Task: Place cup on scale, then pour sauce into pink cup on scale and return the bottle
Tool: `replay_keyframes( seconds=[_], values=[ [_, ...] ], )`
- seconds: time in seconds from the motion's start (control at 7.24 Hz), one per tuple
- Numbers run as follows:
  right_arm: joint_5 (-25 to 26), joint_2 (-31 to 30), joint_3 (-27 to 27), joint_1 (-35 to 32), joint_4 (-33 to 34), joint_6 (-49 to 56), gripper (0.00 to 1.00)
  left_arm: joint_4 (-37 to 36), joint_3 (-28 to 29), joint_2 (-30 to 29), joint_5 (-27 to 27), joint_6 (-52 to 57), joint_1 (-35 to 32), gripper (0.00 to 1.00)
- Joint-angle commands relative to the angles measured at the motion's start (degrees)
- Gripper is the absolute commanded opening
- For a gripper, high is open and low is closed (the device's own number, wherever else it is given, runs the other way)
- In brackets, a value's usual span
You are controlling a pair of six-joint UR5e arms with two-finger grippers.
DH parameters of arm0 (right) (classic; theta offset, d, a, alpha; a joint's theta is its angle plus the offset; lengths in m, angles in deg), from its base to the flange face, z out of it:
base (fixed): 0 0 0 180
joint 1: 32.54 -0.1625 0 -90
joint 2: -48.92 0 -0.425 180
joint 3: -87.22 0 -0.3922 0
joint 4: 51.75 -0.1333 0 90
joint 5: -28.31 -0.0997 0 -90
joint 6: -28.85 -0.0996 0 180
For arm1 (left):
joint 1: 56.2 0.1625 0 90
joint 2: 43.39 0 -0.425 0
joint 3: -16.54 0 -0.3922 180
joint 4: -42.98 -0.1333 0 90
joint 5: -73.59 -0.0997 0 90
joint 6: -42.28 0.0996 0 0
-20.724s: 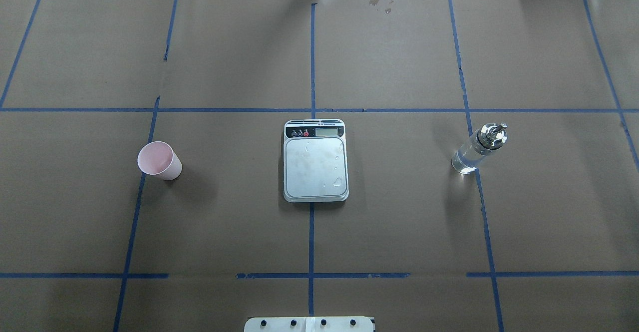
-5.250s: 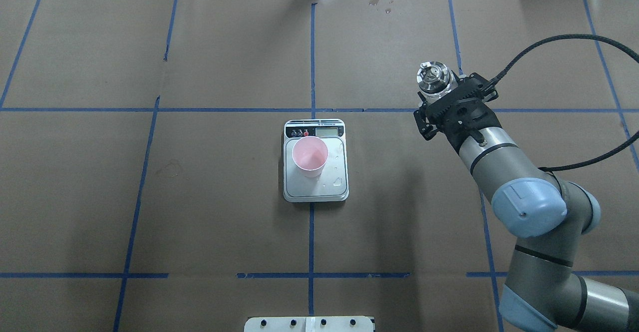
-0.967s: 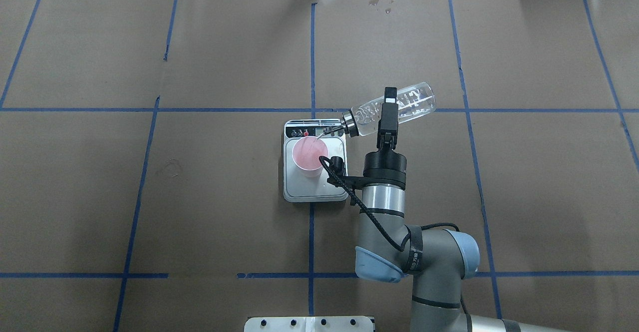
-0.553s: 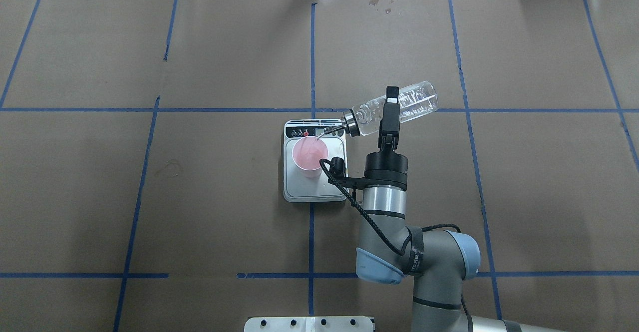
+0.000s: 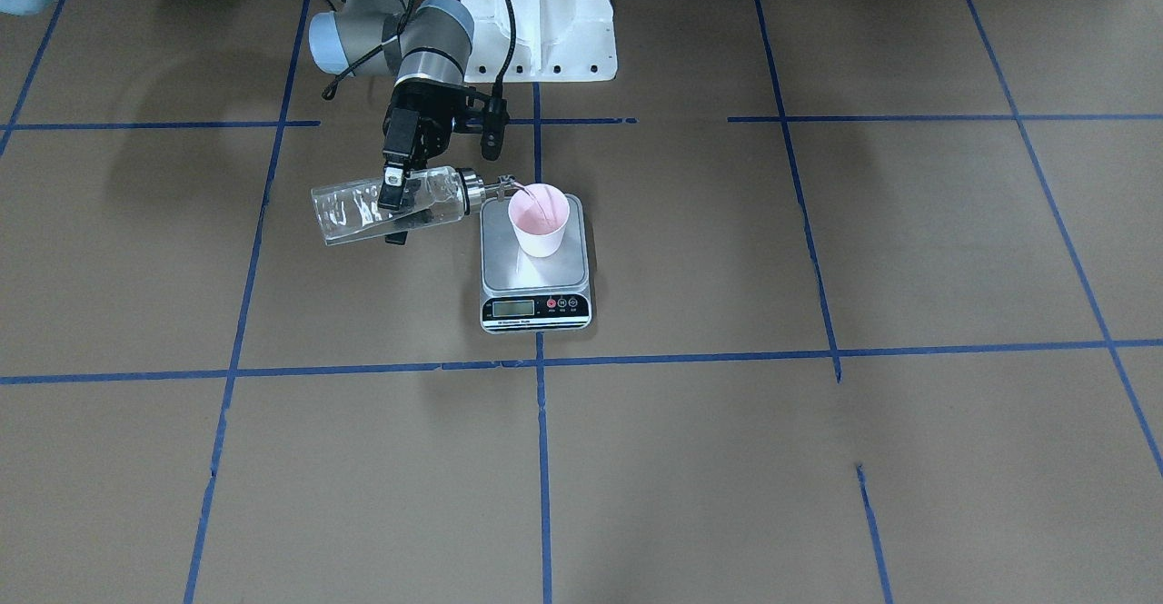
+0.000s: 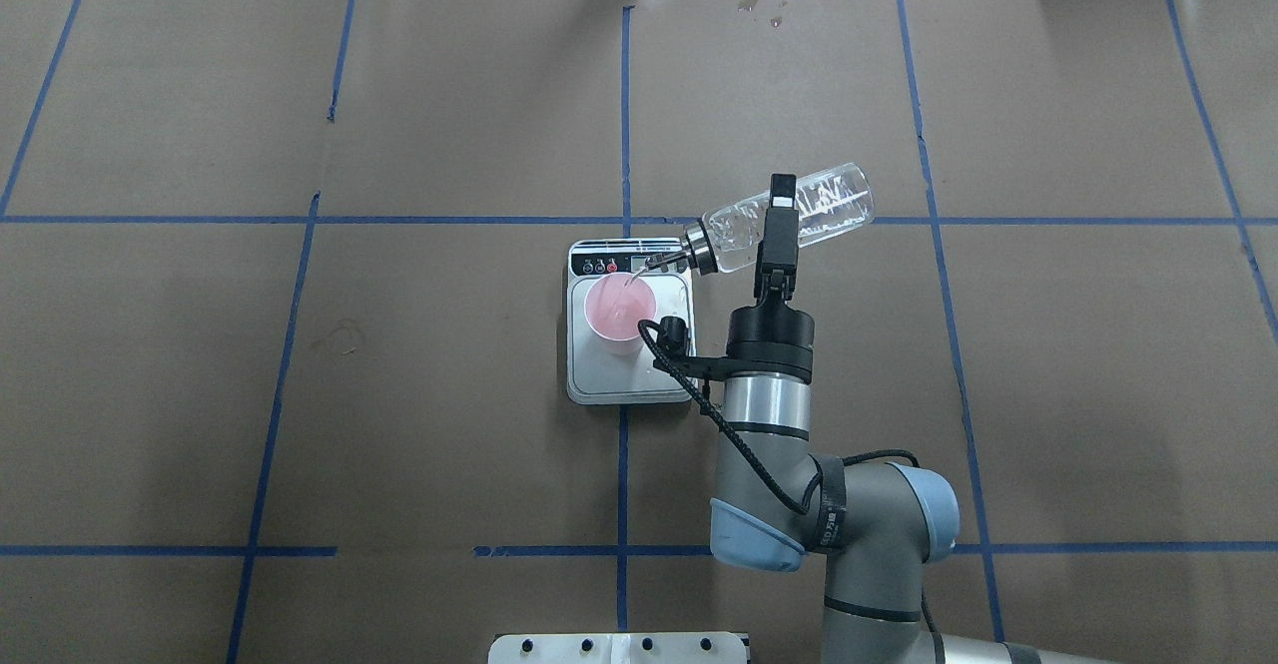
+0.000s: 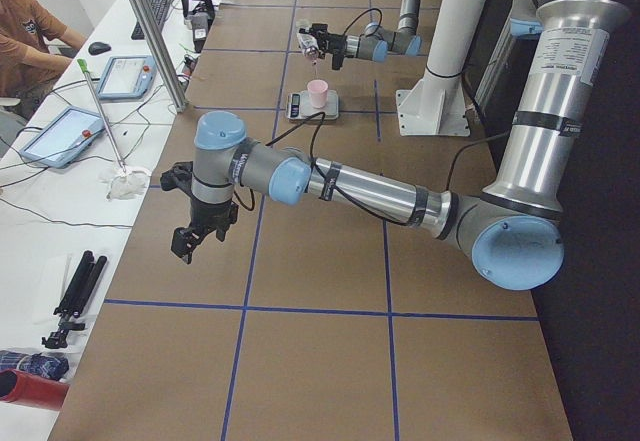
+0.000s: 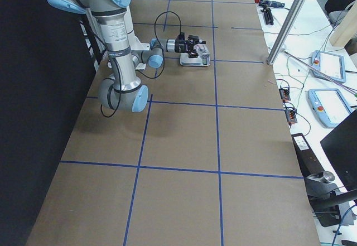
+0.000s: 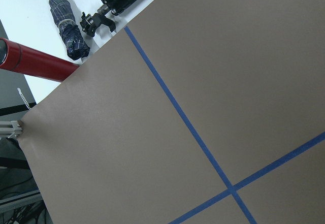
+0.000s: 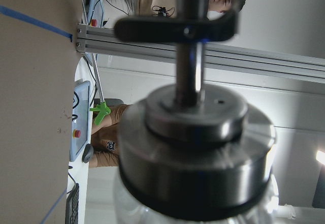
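The pale pink cup [image 6: 619,310] [image 5: 538,221] stands upright on the white scale [image 6: 631,380] [image 5: 565,270]. My right gripper [image 6: 777,230] [image 5: 394,201] is shut on the clear glass bottle [image 6: 821,205] [image 5: 350,213], which lies tilted nearly level. Its silver spout [image 6: 659,263] hangs over the cup's rim, and a thin stream of clear sauce runs into the cup. The bottle's silver cap [image 10: 195,153] fills the right wrist view. My left gripper [image 7: 190,239] shows only in the exterior left view, far from the scale, hanging over bare table; it is open.
The robot's white base [image 5: 536,23] stands behind the scale. Blue tape lines [image 6: 624,115] cross the brown table. A person [image 7: 30,31] sits at a side desk with tablets. A red cylinder [image 9: 35,64], a folded umbrella and a tripod lie beyond the table's edge.
The cup went from the table's left onto the scale, and the right arm carried the bottle over from the right and tipped it. In the last second the pose barely changed.
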Motion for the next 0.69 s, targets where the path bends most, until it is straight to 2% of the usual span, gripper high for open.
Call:
replay_keyframes(
  seconds=[0.0,0.55],
  values=[
    [-0.2,0.2,-0.1,0.3,0.0,-0.2,0.0,-0.1,0.0,0.0,0.8,0.0,0.0,1.0],
    [-0.6,0.2,-0.2,0.3,-0.1,-1.3,0.0,-0.1,-0.3,0.0,1.1,0.0,0.0,1.0]
  ],
)
